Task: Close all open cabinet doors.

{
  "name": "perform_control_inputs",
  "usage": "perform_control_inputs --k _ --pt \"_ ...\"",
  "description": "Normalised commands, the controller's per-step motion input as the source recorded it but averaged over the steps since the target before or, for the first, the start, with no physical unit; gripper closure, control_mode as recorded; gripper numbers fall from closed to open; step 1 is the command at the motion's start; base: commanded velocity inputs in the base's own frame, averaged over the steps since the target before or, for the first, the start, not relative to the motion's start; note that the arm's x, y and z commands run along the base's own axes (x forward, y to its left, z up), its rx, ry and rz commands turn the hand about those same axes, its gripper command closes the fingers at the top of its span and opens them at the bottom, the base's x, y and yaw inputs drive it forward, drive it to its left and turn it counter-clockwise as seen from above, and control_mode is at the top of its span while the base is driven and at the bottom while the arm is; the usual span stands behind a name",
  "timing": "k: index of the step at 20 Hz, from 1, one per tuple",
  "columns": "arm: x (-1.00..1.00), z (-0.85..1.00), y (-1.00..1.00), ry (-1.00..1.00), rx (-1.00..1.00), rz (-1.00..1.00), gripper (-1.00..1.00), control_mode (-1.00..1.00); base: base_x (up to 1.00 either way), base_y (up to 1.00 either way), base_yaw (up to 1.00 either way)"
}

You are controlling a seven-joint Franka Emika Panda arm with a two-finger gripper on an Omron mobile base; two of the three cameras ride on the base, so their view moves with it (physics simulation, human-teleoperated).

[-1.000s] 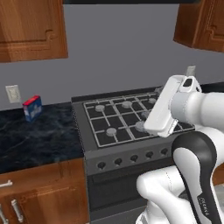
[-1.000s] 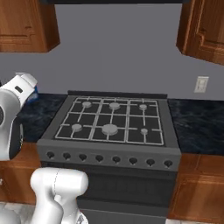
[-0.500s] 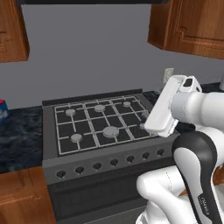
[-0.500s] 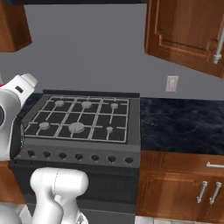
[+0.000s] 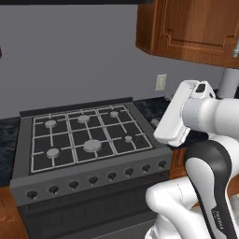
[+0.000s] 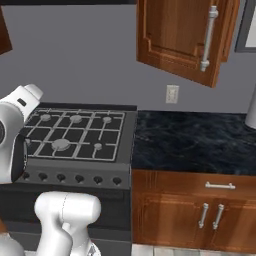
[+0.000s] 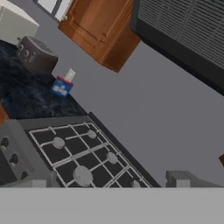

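Note:
One reddish-brown cabinet door [image 6: 175,35] hangs swung out from the wall above the dark counter, its long silver bar handle [image 6: 209,37] facing me. The same door [image 5: 186,28] fills the upper right of the left base view, above and beyond my white arm [image 5: 179,116]. My gripper [image 7: 109,183] looks over the stove, its grey fingertips [image 7: 177,179] far apart with nothing between them. Another wooden wall cabinet [image 7: 98,26] shows left of the range hood [image 7: 183,30] in the hand view; whether its door is open I cannot tell.
A grey gas stove [image 6: 75,132] stands before the arm, with black stone counter [image 6: 192,142] to its right over lower cabinets [image 6: 200,215]. A wall outlet [image 6: 172,93] sits under the open door. A blue box [image 7: 61,86] and a dark appliance [image 7: 35,54] rest left of the stove.
Both base views have slid to the right along the counter, so the camera moved: the stove shifted left and the open door came fully into view. The arm's pose is unchanged.

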Motion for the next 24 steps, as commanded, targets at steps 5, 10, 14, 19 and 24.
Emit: perform_control_inputs --k 5,10,14,19,24 --pt "0.0 0.0 0.0 0.0 0.0 0.0 -1.0 1.0 0.21 -0.53 -0.05" --pt "0.0 0.0 0.0 0.0 0.0 0.0 -1.0 1.0 0.24 -0.5 -0.06" --pt "0.0 0.0 0.0 0.0 0.0 0.0 -1.0 1.0 0.32 -0.31 -0.12" --pt "0.0 0.0 0.0 0.0 0.0 0.0 -1.0 1.0 0.43 -0.08 -0.2" --pt "0.0 0.0 0.0 0.0 0.0 0.0 -1.0 1.0 0.63 -0.01 -0.26"
